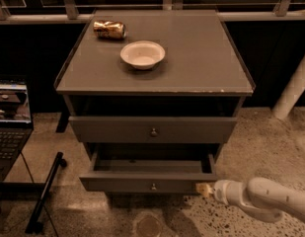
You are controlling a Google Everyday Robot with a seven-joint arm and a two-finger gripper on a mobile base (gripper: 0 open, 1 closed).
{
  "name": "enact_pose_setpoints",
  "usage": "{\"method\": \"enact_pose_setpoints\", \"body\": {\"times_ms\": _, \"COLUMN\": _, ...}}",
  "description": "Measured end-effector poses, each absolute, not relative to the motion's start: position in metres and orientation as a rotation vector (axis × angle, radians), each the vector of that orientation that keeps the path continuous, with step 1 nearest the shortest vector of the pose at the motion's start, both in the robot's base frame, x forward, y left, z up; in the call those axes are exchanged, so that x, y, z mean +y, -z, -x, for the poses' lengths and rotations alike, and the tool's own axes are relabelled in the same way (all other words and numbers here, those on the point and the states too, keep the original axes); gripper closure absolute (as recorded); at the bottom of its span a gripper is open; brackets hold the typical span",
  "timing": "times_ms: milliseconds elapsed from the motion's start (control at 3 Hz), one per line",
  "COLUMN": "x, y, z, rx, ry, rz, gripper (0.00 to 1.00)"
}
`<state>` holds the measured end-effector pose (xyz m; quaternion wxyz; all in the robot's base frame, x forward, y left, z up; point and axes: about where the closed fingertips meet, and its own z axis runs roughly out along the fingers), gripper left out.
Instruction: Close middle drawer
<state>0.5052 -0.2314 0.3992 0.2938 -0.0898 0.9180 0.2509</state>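
1. The middle drawer is pulled out, low on the cabinet.
2. The gripper is at the right end of the drawer's front, about touching it. I cannot tell if it is open or shut.
3. I think it should push straight back, nearer the knob, so the drawer does not twist.
4. I count two drawers, this one and the top drawer. There are two knobs, one bowl, one can and one laptop.
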Motion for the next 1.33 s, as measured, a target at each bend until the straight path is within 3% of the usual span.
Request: {"method": "enact_pose_setpoints", "body": {"times_ms": 1333, "x": -0.252, "y": -0.434, "z": -0.56, "rx": 2.384, "ry": -0.514, "rz": 0.157, "gripper": 1.0}}
